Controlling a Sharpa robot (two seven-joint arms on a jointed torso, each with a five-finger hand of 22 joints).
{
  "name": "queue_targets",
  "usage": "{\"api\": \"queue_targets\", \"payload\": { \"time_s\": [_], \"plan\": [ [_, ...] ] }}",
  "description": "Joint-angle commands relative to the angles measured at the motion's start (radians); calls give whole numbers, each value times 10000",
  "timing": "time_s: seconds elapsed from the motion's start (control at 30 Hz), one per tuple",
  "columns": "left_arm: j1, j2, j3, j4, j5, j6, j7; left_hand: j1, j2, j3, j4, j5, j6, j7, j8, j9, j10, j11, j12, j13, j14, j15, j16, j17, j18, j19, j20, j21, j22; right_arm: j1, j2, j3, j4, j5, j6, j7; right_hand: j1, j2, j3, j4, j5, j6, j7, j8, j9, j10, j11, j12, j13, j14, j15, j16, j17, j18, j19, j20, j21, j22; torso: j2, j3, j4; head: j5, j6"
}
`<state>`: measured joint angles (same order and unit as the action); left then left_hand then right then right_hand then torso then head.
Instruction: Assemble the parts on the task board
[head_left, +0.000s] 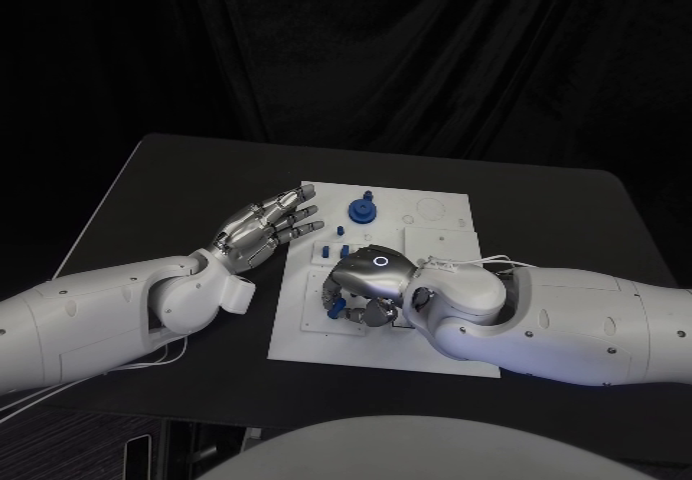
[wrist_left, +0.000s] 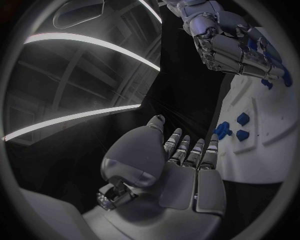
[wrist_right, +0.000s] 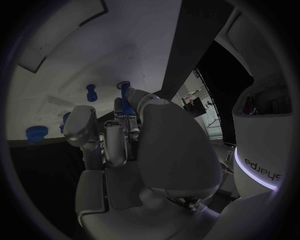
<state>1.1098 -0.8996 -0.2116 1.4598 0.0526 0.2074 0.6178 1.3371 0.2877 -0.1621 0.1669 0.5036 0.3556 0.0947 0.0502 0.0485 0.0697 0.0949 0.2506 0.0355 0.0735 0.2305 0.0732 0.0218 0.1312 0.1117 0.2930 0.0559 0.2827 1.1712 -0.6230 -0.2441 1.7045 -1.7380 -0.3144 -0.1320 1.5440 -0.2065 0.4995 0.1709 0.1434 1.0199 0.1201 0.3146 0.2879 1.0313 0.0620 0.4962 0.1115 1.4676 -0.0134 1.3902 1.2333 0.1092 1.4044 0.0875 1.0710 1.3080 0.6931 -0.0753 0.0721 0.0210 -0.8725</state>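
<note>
A white board (head_left: 433, 225) lies mid-counter with several blue pieces (head_left: 362, 210) loose or standing on it, assembly seemingly unfinished; the right hand (head_left: 368, 285) curls over its near-left part, possibly gripping a blue piece, while the left hand (head_left: 264, 228) hovers spread and empty beside it.

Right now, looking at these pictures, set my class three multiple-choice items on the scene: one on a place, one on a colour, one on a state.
1. Where is the right hand?
A. over the task board
B. off the table
C. beside the left hand

2. What colour is the round part at the board's far edge?
A. red
B. blue
C. green

3. How is the left hand?
A. gripping a part
B. curled into a fist
C. fingers spread, holding nothing

Answers: 1 A, it hangs above the white plate; 2 B, plainly blue on white; 3 C, its fingers are apart and bare.
</note>
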Motion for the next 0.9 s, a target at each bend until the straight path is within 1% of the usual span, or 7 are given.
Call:
{"api": "queue_targets", "payload": {
  "time_s": [0.03, 0.23, 0.73, 0.9],
  "plan": [
    [-18, 19, 8, 6, 43, 141, 75, 118, -8, 54, -26, 49, -1, -26, 46, 0, -7, -27, 22, 10, -7, 77, 61, 10, -149, 70, -5, 25, -4, -58, -29, -28, -5, -95, 165, -73, 76, 77, 13, -68, 35, -80, 19, 52, 8, 130, -50, 54, 10, 78, -54, -48, -8, -91, -37, -21, -68, 1307, 6, 1, 10, 3, -1],
    [-28, 18, 8, -17, 43, 147, 49, 118, -8, 54, -26, 49, -1, -26, 46, 0, -7, -27, 22, 10, -7, 77, 61, 10, -149, 70, -5, 25, -4, -59, -71, -28, 22, -95, 144, -80, 86, 81, 13, -87, 49, -84, 20, 59, 19, 134, -50, 56, 17, 73, -55, -56, -21, -89, -42, -23, -75, 1305, 1, -5, -8, 26, -1],
    [-48, 32, 8, -47, 43, 166, -5, 112, -10, 68, -38, 51, -22, -35, 42, -3, -16, -21, 9, 8, -13, 75, 57, 9, -150, 69, -6, 22, -13, -59, -86, -28, 67, -95, 95, -72, 94, 82, 12, -103, 53, -89, 21, 63, 26, 138, -51, 58, 23, 66, -56, -69, -43, -83, -54, -24, -107, 1297, -1, 4, 3, 21, -1],
    [-54, 34, 8, -65, 43, 172, -17, 106, -12, 72, -41, 51, -36, -38, 40, -6, -21, -19, 2, 7, -16, 73, 55, 8, -150, 64, -7, 19, -26, -59, -88, -27, 96, -95, 74, -55, 93, 84, 11, -105, 52, -88, 22, 65, 29, 139, -50, 59, 25, 67, -56, -66, -36, -84, -53, -24, -101, 1299, 2, -2, 4, 26, -1]
  ]
}}
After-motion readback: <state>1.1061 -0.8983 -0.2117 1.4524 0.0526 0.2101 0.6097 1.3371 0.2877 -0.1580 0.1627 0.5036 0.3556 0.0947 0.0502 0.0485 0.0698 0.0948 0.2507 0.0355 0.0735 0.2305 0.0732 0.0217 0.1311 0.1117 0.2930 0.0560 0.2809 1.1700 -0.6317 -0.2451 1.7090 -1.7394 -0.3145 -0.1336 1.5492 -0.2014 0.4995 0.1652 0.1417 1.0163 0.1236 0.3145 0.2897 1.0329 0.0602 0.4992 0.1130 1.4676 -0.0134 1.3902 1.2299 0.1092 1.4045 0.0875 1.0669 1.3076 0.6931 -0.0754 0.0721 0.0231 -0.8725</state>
